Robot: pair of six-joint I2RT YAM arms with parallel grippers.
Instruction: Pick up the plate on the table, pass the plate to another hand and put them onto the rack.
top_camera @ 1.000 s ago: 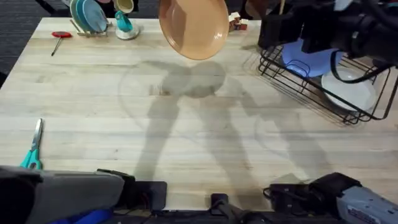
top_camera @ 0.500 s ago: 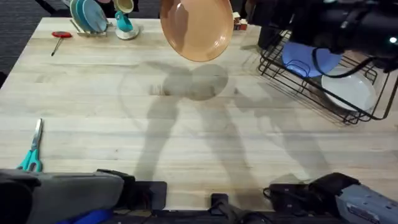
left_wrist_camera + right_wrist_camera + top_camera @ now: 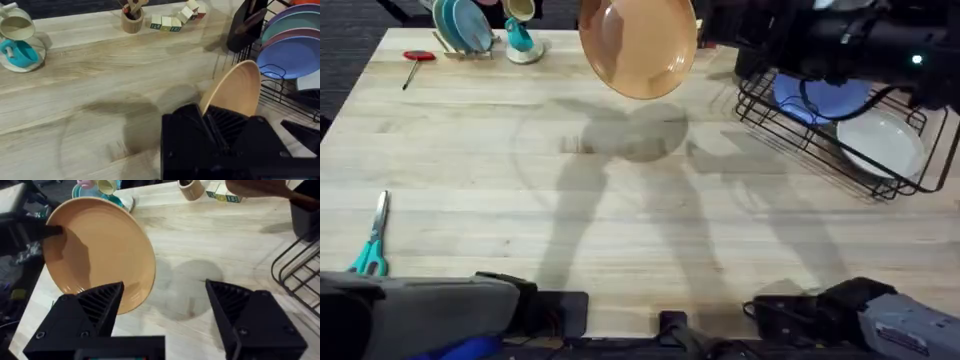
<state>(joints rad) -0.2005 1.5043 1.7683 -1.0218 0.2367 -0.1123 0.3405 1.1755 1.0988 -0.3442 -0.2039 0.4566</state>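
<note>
The peach-orange plate (image 3: 638, 45) hangs tilted high above the far middle of the table (image 3: 620, 220). My left gripper (image 3: 220, 122) is shut on the plate's (image 3: 235, 90) rim, which stands nearly edge-on between its fingers. In the right wrist view the plate (image 3: 100, 255) faces the camera, with the left arm's finger (image 3: 47, 232) on its far edge. My right gripper (image 3: 165, 310) is open, one finger (image 3: 97, 302) just in front of the plate's near rim. The dark right arm (image 3: 820, 45) reaches over the black wire rack (image 3: 840, 130).
The rack holds a lavender-blue plate (image 3: 820, 95) and a white plate (image 3: 885, 145). At the far left stand a wooden holder with teal plates (image 3: 460, 25), a teal cup (image 3: 520, 40) and a red tool (image 3: 417, 57). Teal scissors (image 3: 370, 245) lie near left.
The right arm has swung left over the rack toward the plate. The plate has shifted slightly right and stays held aloft.
</note>
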